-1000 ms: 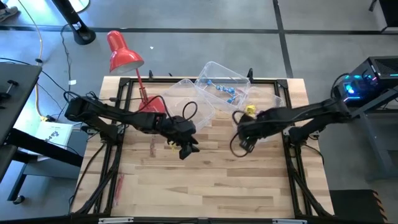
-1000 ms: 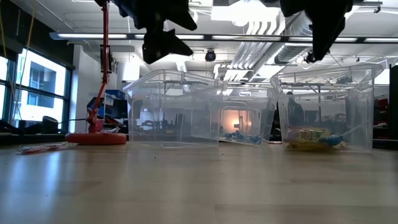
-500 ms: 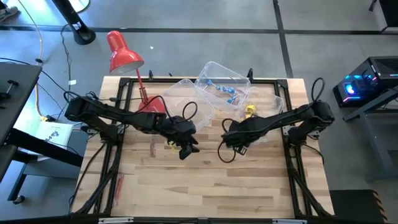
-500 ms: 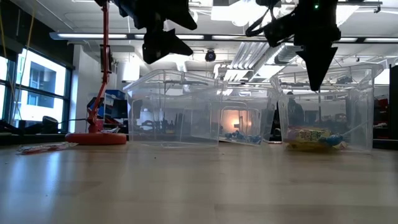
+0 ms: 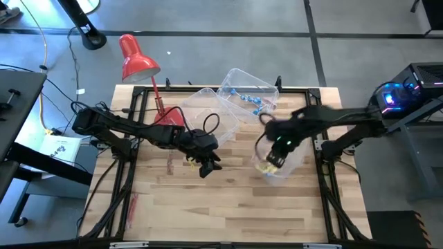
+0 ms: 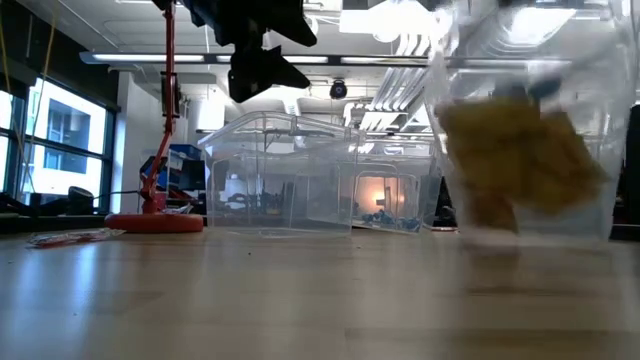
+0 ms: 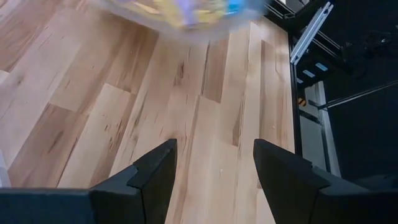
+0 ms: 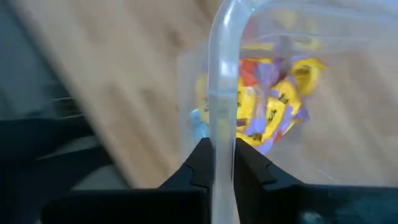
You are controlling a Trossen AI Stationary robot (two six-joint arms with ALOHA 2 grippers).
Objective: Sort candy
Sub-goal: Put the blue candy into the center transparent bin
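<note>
The candy of the yellow-packet kind (image 8: 273,106) sits in a clear bin (image 5: 280,162), now at centre right of the high view, forward of the two other bins. In the low view it fills the right of the frame, blurred, its yellow contents (image 6: 520,165) heaped and apparently off the table (image 6: 300,300). A second bin (image 5: 249,93), upper centre of the high view, holds blue-wrapped pieces (image 5: 248,99). A third bin (image 5: 211,111) stands beside it, left of centre; its contents cannot be made out. Thin red sticks (image 5: 131,207) lie loose at lower left of the table.

Change noted: a second ago the yellow-packet bin stood by the right edge, beside the blue one, with the right hand open above it. The right hand has since closed and the bin has left that spot, shifted toward the middle and forward. Judgement: the bin is being carried or tipped rather than a sweet placed in it. If it spills, sorted packets return to the table.

Right hand (image 8: 221,163): fingers (image 8: 199,168) brought together on the bin's rim (image 8: 224,74), the clear wall pinched between them in the right wrist view.

Left hand (image 5: 206,166): hangs above table centre, left of the moved bin, unmoved over the last second. Its fingers (image 7: 155,180) stand well apart with bare wood between them. It holds nothing. The blurred bin shows at the top of its wrist view
</note>
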